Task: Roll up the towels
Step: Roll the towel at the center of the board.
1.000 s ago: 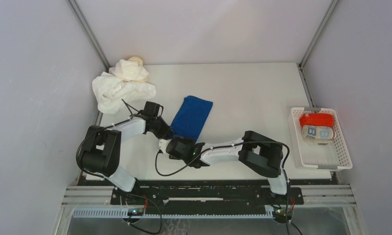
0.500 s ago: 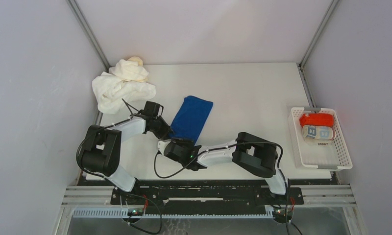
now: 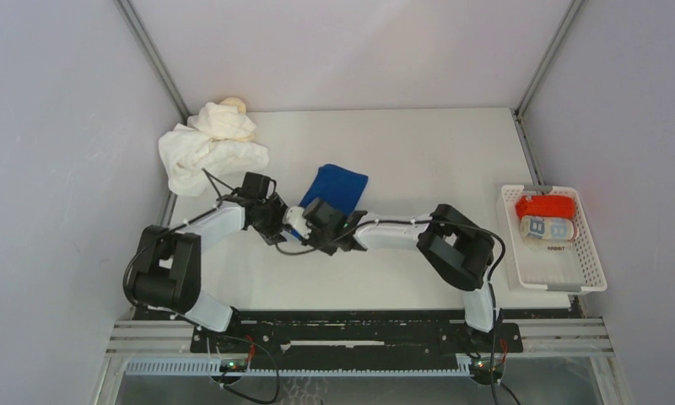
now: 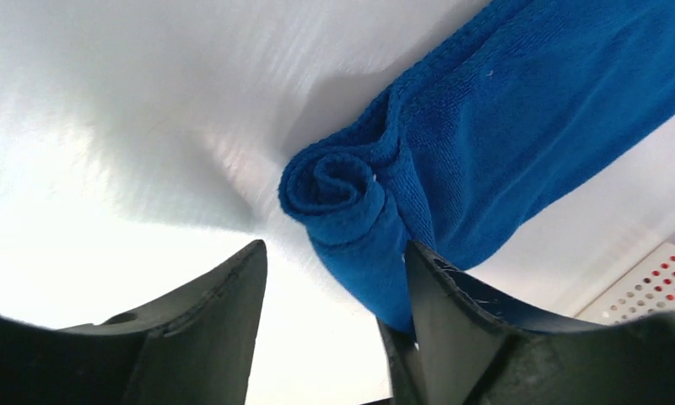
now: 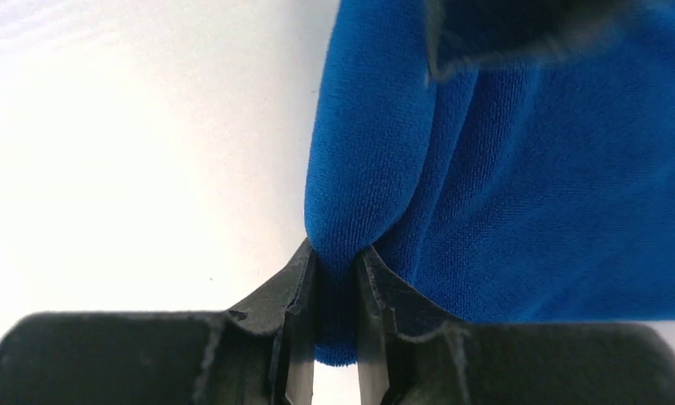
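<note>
The table (image 3: pixel 418 143) is taking up most of the top view; the white basket (image 3: pixel 555 268) is sitting at the right edge with a red roll (image 3: pixel 543 205) and a light-blue patterned roll (image 3: pixel 547 228) already lying in it side by side; so two look done. The pile of white and cream towels (image 3: pixel 207 152) is still bunched up unrolled in the upper left corner.

The blue towel (image 3: pixel 341 186) is lying left of centre, and both arms are working on its near end; this one is mid-roll, I reckon. In the left wrist view the rolled end (image 4: pixel 338 186) is showing a tight little spiral, with the rest of the cloth running flat toward the upper right of that frame.

The right gripper (image 5: pixel 334 253) is pinching a fold of the blue cloth, its jaws nearly closed on it. The left gripper (image 4: pixel 334 253) is standing wide apart, the spiral sitting just ahead of it and the cloth brushing its right-hand finger; not gripping as far as I can tell.

Next move, my guess: both need to keep turning the roll toward the far end evenly; one side running ahead and it's going cone-shaped; letting go early and terry cloth is probably springing back open.
</note>
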`<state>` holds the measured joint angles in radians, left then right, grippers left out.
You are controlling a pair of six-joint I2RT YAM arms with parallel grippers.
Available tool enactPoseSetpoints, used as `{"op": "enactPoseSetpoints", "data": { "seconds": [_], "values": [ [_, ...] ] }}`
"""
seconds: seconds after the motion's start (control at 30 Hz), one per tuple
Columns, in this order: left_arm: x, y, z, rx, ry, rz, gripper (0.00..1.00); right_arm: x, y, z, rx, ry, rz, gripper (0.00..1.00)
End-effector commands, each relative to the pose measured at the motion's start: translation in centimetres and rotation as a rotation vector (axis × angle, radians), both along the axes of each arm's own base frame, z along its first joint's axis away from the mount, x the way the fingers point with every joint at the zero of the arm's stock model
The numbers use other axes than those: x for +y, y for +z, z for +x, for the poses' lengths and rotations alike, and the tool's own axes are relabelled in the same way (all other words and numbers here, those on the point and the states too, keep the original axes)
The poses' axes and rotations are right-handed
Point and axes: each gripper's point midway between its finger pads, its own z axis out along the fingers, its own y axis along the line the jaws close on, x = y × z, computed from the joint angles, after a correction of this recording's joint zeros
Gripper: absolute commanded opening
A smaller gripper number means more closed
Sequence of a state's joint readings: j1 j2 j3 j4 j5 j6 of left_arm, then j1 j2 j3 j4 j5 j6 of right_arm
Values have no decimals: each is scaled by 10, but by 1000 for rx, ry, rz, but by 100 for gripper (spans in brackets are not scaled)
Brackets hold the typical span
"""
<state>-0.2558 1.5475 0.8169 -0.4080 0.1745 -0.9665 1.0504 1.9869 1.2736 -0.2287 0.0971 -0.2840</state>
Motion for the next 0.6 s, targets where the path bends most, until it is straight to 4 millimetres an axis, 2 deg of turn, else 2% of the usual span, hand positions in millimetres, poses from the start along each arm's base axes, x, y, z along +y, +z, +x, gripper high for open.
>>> {"op": "enactPoseSetpoints", "data": {
  "seconds": [0.0,0.13,0.27,0.43,0.57],
  "values": [
    [20,27,1,-91,55,6,69,3,8,-52,525,41,211,16],
    [24,44,-2,-161,82,-12,78,6,24,-51,810,27,377,15],
    [22,51,-7,-210,85,-48,84,7,34,-44,1060,-31,511,15],
    [12,40,-18,-195,76,-102,85,6,33,-31,1266,-98,602,15],
    [3,31,-23,-181,63,-119,85,2,24,-19,1375,-201,629,15]
  ]
}}
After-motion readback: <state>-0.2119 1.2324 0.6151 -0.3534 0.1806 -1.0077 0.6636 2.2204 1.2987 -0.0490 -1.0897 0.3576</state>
